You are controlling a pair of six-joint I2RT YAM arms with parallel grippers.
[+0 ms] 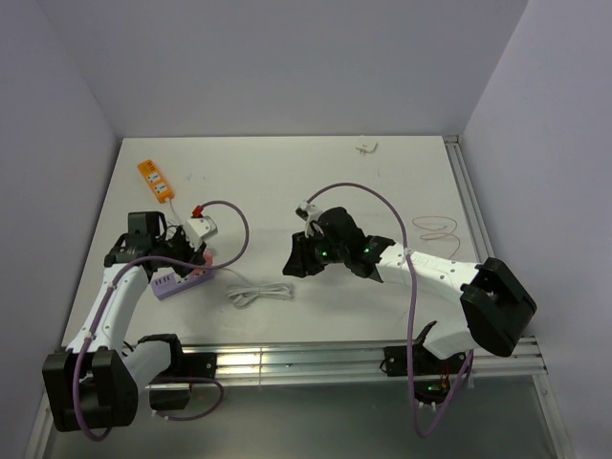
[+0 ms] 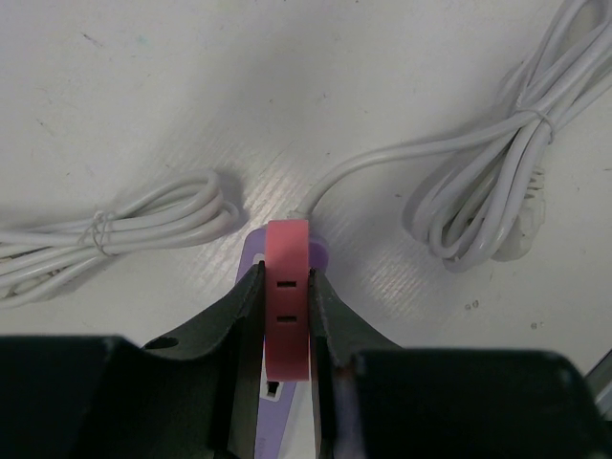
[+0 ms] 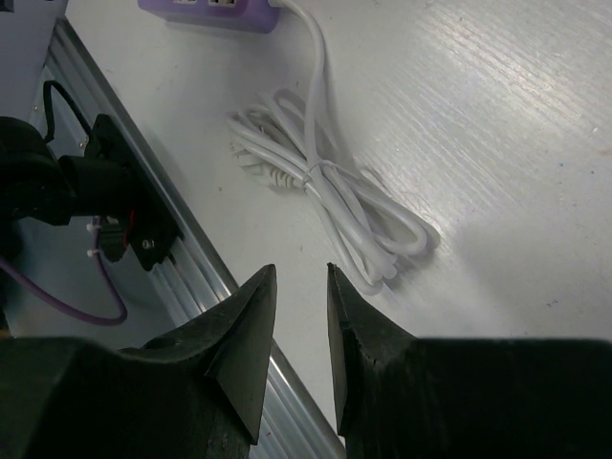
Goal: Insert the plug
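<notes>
Insertion step: left claw [image 2: 287,275] grips plug [image 2: 287,320] over strip [image 2: 321,256]; right claw [image 3: 301,279] ajar, empty. Next needs alignment, then downward press.

Words and numbers: none can be read in any view.
orange power strip [image 1: 154,179]: little dark spots on its top, too small to read.
plug [image 2: 287,296]: two small dark marks on its pink face; they are not letters.
lilac power strip [image 3: 206,8]: only dark socket holes show on it, no writing.
small white thing [image 1: 366,146] at the far edge of the table: too small to tell if it has any print.
</notes>
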